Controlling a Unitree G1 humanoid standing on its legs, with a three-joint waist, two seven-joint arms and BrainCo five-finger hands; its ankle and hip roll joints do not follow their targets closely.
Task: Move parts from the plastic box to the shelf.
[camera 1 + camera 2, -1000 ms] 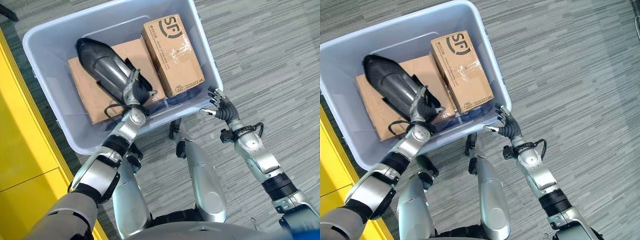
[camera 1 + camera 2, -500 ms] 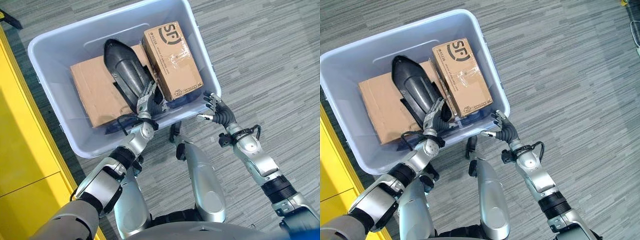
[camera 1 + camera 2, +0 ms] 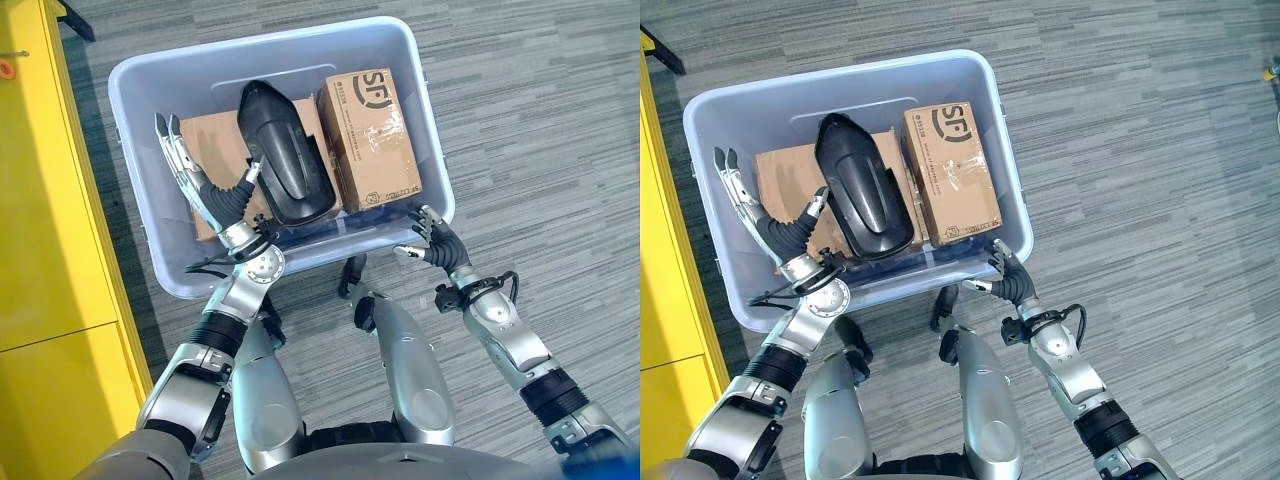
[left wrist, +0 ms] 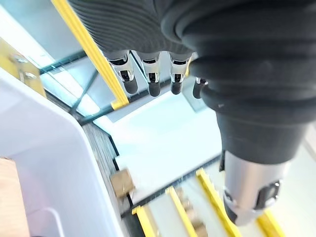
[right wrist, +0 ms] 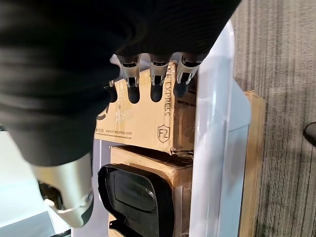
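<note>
The black part lies mid-box, just beside the left robot hand, whose fingers are straight. The right robot hand, fingers relaxed, hovers at the box's near corner. The left wrist view adds a yellow shelf.

Pale blue-grey translucent plastic box, rectangular with rounded corners and a rolled rim, sits open-topped on grey striped carpet. Inside: a glossy black moulded plastic part, elongated shell, rounded at the far end and wider at the near end, lying convex side up, roughly mid-box. It rests on a flat brown cardboard box that lies low on the box's left half. Just beside the black part, on the right, a taller sealed brown cardboard carton, taped top, printed lettering. Yellow shelf stands alongside the plastic box's left side.
</note>
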